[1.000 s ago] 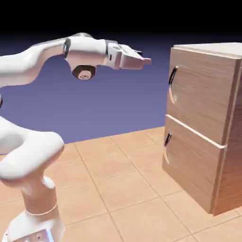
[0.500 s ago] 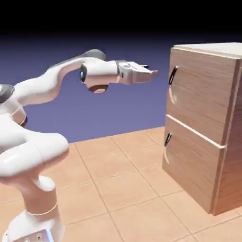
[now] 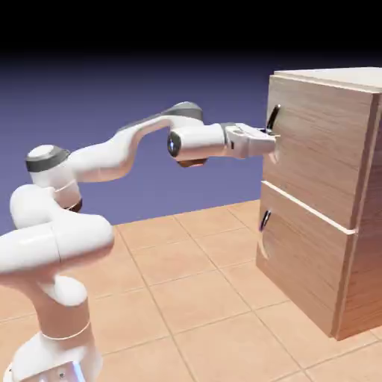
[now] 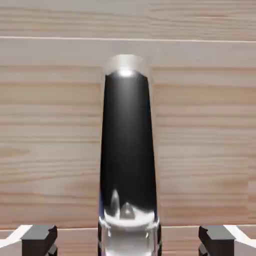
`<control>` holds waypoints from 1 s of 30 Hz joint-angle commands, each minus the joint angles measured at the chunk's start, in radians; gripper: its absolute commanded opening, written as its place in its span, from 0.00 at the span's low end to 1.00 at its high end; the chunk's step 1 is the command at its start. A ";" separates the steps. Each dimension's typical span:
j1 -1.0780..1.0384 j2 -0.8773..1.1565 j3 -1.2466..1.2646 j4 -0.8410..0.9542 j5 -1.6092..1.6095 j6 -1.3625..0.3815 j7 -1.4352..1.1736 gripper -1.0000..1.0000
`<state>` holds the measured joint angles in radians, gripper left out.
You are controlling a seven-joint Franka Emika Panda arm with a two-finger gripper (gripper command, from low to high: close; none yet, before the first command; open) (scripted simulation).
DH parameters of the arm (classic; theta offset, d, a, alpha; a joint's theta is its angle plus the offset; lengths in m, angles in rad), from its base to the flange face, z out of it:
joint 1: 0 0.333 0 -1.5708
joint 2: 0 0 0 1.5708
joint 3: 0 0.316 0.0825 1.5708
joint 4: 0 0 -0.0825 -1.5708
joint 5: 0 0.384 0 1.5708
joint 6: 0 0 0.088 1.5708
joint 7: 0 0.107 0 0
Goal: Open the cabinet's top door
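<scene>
The light-wood cabinet (image 3: 357, 224) stands at the exterior view's right. Its top door (image 3: 317, 153) is flush with the front, and the dark curved handle (image 3: 273, 119) sits near its left edge. My gripper (image 3: 270, 142) reaches level from the left and has arrived at that handle's lower part. In the hand view the dark glossy handle (image 4: 127, 150) runs up the middle against the wood of the top door (image 4: 205, 140). It lies between my two grey fingertips (image 4: 40, 241), which stand wide apart at the bottom corners without touching it. The gripper (image 4: 128, 242) is open.
Below the top door is the lower panel (image 3: 306, 257) with its own small dark handle (image 3: 264, 221). The cabinet rests on a tan tiled floor (image 3: 186, 298). My arm's base (image 3: 56, 336) stands at the lower left.
The arm has stretched to the right and dropped slightly, carrying the gripper from mid-air left of the cabinet up to the top door's handle. The door has not moved.
</scene>
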<state>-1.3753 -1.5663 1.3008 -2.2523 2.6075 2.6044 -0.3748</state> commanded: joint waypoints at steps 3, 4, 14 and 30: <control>0.061 -0.010 -0.029 -0.109 0.036 -0.117 -0.056 0.00; 0.081 -0.012 -0.039 -0.145 0.045 -0.158 -0.074 0.00; 0.214 0.011 -0.174 -0.466 0.041 -0.591 -0.230 0.00; 0.067 0.154 -0.463 -0.684 -0.218 -1.287 -0.431 0.00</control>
<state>-1.3080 -1.4126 0.8376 -2.9360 2.3896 1.3166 -0.8053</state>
